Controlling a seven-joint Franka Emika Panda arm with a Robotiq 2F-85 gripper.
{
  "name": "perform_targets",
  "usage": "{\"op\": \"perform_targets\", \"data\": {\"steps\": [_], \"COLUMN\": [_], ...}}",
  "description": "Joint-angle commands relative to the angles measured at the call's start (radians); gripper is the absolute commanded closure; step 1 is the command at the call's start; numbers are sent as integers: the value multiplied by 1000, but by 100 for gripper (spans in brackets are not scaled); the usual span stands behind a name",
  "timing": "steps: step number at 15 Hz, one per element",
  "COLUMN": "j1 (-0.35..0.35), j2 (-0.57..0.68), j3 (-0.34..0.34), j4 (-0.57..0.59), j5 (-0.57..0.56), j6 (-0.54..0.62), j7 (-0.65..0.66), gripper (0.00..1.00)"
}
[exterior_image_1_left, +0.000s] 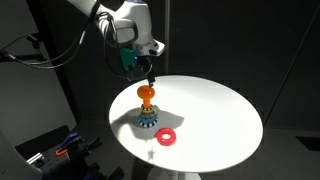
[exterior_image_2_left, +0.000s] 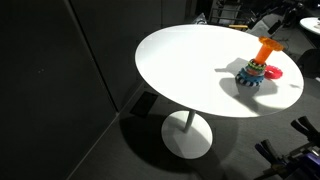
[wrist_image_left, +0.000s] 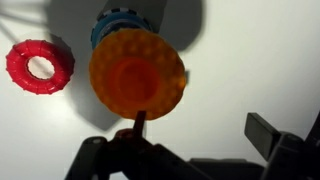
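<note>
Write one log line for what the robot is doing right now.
gripper: open, above orange peg | red ring: flat on table, beside toy base

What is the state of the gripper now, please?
Gripper: open, holding nothing, just above the orange toy top.

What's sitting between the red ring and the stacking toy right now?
Nothing. Only bare white table separates the red ring from the stacking toy, clearest in the wrist view.
</note>
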Motion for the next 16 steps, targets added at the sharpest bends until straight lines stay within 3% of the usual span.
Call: {"op": "perform_targets", "data": {"steps": [1, 16], "j1": [1, 2], "j2": [-28, -13], "j3": [6, 9], "j4": [-3, 6], "j5": [23, 49], "j6": [-48, -105], "j7": [3, -24], "gripper": [0, 0]}}
